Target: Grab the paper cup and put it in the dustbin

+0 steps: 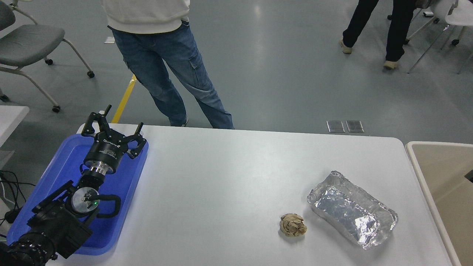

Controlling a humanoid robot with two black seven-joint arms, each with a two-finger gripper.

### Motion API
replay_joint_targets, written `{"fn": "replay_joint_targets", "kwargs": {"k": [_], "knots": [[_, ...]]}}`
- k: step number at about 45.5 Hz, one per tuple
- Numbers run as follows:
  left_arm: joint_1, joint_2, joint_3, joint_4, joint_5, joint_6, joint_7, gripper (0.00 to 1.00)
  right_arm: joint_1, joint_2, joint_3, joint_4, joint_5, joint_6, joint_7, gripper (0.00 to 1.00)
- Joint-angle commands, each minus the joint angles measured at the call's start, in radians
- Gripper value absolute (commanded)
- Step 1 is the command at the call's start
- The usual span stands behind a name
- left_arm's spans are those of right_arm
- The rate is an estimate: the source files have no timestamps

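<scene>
The paper cup is out of view. The dustbin (417, 159), beige with a pale cream rim, stands past the table's right end and is cut off by the picture's right edge. A small dark fingertip of my right gripper (469, 175) shows at that edge over the bin's opening; the rest of that gripper is out of view. My left gripper (114, 123) is parked at the lower left over the blue tray, open and empty.
A crinkled silver foil tray (353, 208) and a crumpled brown paper ball (293, 225) lie on the white table's (221, 177) right half. A flat blue tray (129, 177) lies at the left. A person (166, 55) stands at the far edge; another walks at the top right.
</scene>
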Motion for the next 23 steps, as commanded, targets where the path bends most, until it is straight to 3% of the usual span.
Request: {"fn": "replay_joint_targets", "kwargs": {"k": [1,14,23], "knots": [[0.0,0.0,0.0,0.0,0.0,0.0,0.0,1.0,0.135,0.011,-0.001,0.017,-0.011,0.006,0.0,1.0],[0.0,0.0,0.001,0.0,0.0,0.0,0.0,1.0,0.392,0.065,-0.007,0.146,-0.016,0.042,0.001,1.0],[0.0,0.0,0.001,0.0,0.0,0.0,0.0,1.0,0.555,0.086,-0.088,0.203,-0.111,0.117,0.003,1.0]]}}
